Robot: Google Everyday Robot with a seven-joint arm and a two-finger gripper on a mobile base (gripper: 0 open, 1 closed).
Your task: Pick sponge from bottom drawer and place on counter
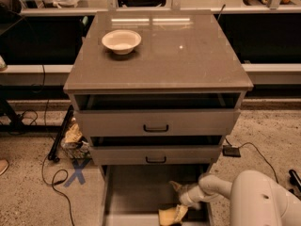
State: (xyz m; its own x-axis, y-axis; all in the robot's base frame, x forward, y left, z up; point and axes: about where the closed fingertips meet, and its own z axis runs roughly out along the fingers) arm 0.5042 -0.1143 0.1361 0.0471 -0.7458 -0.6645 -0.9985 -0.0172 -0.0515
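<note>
The pale yellow sponge (170, 215) lies at the front of the open bottom drawer (136, 187), close to the bottom edge of the view. My gripper (181, 202) reaches into the drawer from the right on a white arm (216, 186), and its tip is right at the sponge's upper right side. The counter (188, 55) is the glossy grey-brown top of the cabinet, above the drawers.
A cream round bowl (121, 41) stands on the counter's back left. Two upper drawers with black handles (155, 127) stand slightly pulled out above the bottom drawer. Cables, a blue floor cross (76, 173) and a crumpled bag lie left of the cabinet.
</note>
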